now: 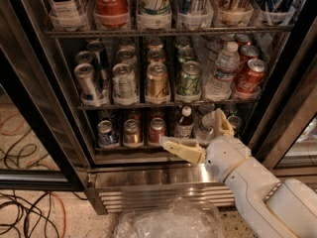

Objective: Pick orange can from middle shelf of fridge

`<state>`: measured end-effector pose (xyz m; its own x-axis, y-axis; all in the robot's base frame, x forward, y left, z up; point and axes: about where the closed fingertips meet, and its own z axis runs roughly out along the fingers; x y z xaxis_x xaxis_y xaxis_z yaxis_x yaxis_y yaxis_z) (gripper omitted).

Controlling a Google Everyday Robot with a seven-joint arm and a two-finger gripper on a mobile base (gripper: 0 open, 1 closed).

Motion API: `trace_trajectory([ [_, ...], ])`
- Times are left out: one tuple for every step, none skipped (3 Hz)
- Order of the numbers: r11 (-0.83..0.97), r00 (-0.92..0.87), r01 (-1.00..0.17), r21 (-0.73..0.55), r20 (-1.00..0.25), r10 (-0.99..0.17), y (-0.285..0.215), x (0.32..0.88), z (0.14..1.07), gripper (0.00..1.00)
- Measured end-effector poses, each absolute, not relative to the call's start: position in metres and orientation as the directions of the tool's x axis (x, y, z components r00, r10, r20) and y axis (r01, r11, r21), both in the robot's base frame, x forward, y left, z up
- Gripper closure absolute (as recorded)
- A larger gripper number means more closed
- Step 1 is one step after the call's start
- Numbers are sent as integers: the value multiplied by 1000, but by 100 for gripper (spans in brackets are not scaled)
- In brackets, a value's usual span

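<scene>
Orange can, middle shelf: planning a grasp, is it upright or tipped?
Upright: the orange can stands vertical, silver lid up, on the middle shelf. The gripper is open, lower, by the bottom shelf.

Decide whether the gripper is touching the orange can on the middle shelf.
Apart. The camera view shows the gripper open, down at the bottom row of drinks; the middle shelf's front edge lies plainly between it and the orange can above.
</scene>
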<state>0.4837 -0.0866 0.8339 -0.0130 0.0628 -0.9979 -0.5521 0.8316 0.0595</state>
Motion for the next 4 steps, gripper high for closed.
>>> trace_trajectory([
  [832, -13, -552, 59, -998, 63, -87, 484, 834, 0],
  [825, 10, -565, 19, -1000, 30, -81, 483, 835, 0],
  [811, 79, -579, -81, -996, -43, -69, 480, 835, 0],
  [794, 142, -586, -161, -985, -95, -56, 479, 834, 0],
])
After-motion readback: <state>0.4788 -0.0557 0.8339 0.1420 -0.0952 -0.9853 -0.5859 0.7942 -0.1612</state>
